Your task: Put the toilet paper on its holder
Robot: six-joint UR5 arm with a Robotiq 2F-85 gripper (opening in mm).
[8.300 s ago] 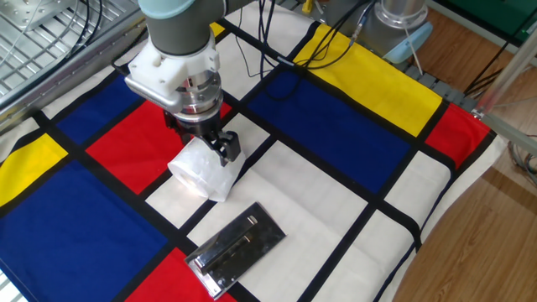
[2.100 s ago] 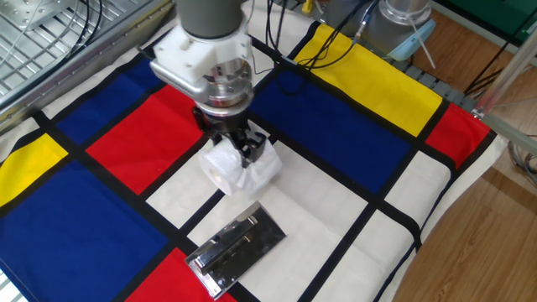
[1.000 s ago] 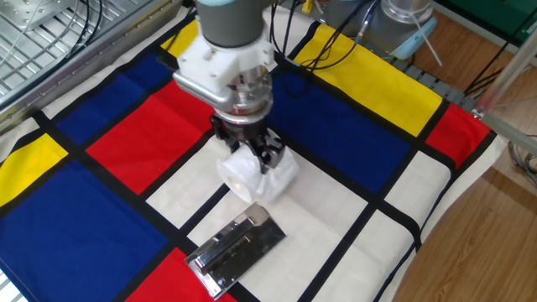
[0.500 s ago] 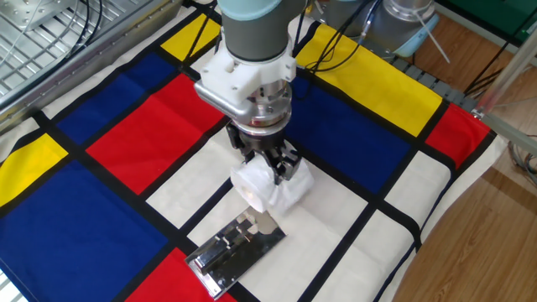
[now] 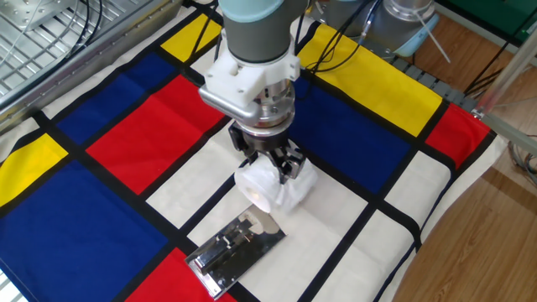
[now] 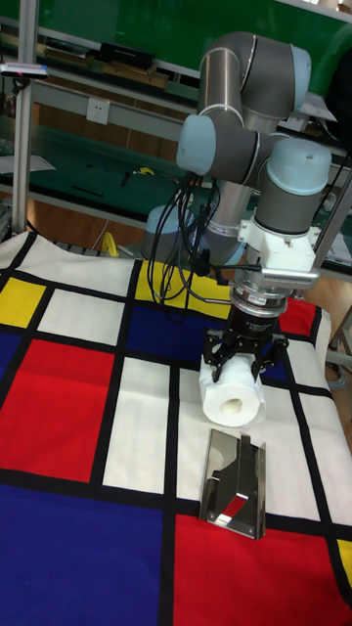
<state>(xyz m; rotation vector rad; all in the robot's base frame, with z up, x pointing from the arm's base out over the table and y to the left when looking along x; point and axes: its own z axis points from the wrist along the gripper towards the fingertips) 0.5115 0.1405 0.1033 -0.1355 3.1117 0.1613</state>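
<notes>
Although no brand, label or legible writing can be made out anywhere, the desk (image 5: 352, 210) is seen to be covered by a cloth (image 5: 126, 218) of red, blue, yellow and white blocks divided by black lines, with wooden floor (image 5: 487, 252) at one side and green-topped benches (image 6: 88, 147) and cables (image 6: 186, 264) behind. The toilet paper (image 6: 233, 396) is clamped between the closed-in fingers of the gripper (image 6: 244, 364), its hollow core facing outward, and is held close to the robot-side end of the holder (image 6: 233, 486), which lies flat on a white block
</notes>
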